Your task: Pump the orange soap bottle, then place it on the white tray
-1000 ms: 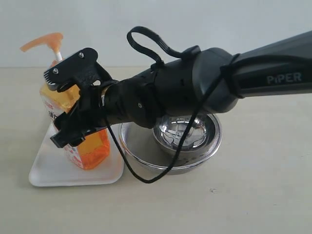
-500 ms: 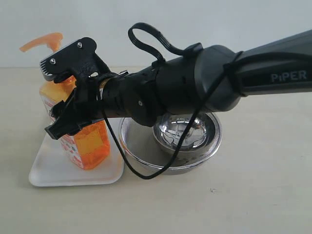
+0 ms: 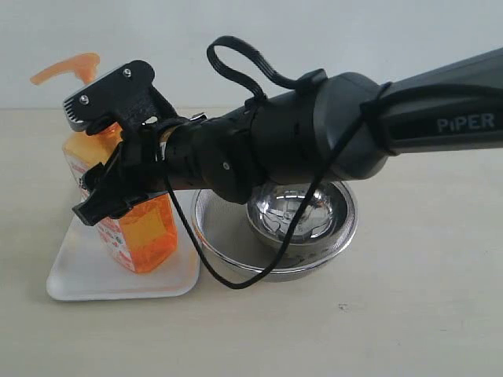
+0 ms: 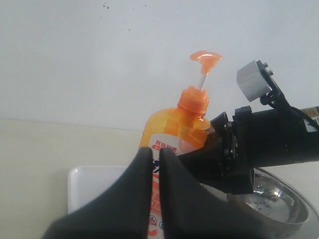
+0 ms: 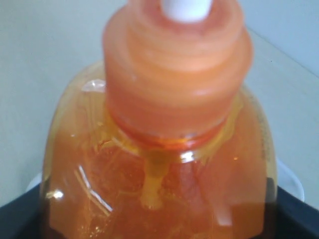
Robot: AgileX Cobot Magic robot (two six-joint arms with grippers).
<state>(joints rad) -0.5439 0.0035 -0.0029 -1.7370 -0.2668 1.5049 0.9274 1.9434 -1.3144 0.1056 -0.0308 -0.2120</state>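
Observation:
The orange soap bottle [image 3: 148, 236] stands on the white tray [image 3: 82, 276], leaning a little, with its pump head [image 3: 67, 69] raised on the white stem. My right gripper [image 3: 88, 157] reaches in from the right and is shut on the bottle's upper body, one finger [image 3: 110, 93] above and one below. Up close, the bottle [image 5: 159, 169] fills the right wrist view, with dark fingers [image 5: 20, 219] at both sides. My left gripper [image 4: 155, 152] is shut and empty, apart from the bottle [image 4: 172, 122] and off to the side of the tray [image 4: 94, 181].
A round steel mesh strainer [image 3: 228, 255] touches the tray's right edge and holds a shiny steel bowl [image 3: 302, 212]. The right arm's black cable [image 3: 236, 63] loops above and hangs down over the strainer. A pale wall stands behind the table.
My right gripper slid up the bottle's body and its fingers drew in against it. Over the last half second nothing moved.

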